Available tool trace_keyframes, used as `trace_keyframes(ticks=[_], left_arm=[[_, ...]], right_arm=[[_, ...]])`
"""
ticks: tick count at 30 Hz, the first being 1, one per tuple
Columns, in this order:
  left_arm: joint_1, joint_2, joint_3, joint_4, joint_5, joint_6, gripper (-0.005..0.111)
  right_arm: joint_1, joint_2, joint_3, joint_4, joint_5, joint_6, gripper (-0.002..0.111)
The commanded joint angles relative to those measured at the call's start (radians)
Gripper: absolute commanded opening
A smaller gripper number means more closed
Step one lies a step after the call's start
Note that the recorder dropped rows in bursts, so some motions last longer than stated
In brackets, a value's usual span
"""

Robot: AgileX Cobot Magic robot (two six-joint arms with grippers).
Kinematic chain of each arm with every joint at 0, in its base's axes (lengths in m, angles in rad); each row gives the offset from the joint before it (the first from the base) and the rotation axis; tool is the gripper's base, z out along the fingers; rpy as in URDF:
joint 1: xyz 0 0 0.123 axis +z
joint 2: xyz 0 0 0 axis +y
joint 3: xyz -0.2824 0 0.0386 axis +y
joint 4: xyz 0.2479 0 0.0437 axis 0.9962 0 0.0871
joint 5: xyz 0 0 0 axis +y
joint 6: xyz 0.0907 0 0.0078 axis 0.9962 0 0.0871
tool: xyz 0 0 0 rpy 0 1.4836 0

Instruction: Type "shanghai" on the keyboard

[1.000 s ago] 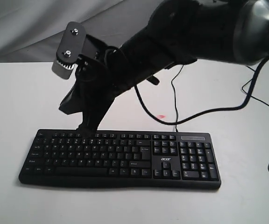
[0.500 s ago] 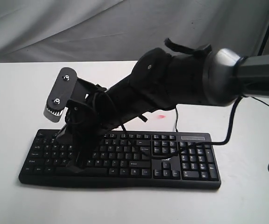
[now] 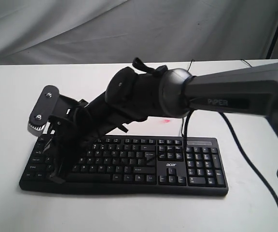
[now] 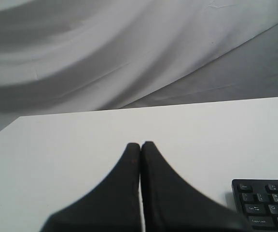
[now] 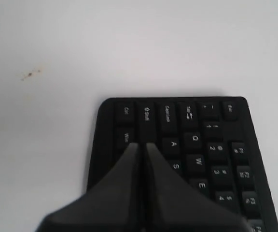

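A white tabletop [image 3: 13, 96] stands before a grey draped cloth [image 3: 57, 29]. The keyboard [image 3: 129, 159] lies flat near the front edge of the tabletop, its long side parallel to that edge, with the number pad and the white "acer" logo at its right end. Its thin black cable [image 3: 182, 126] runs from the back edge towards the rear of the tabletop, passing a small red spot [image 3: 166, 120].

The right gripper [image 3: 57, 179] reaches across from the right and points steeply down over the left end of the keyboard. Its jaws are pressed together with nothing between them. In the right wrist view, the fingertips [image 5: 132, 147] sit just beside the Win key, near A and S; whether they press a key cannot be told.

The left gripper [image 4: 140, 145], also closed and empty, hangs over bare tabletop, apart from the keyboard's corner.
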Motion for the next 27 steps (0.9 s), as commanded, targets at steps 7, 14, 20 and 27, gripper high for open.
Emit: trace_keyframes(ticks=[7,14,20,27], left_arm=[[-0.004,0.003,0.005,-0.001,-0.005,-0.003,0.001],[-0.004,0.003,0.005,-0.001,-0.005,-0.003,0.001],[-0.004,0.003,0.005,-0.001,-0.005,-0.003,0.001],[-0.004,0.003,0.005,-0.001,-0.005,-0.003,0.001]], right_arm=[[0.036,0.021,-0.022,-0.029,-0.100,0.010,0.000],[0.036,0.060,-0.049,-0.038,-0.132,0.010,0.000],[0.036,0.099,-0.099,-0.043,-0.120,0.013,0.000],[0.036,0.132,-0.128,-0.130,-0.116,0.096,0.000]])
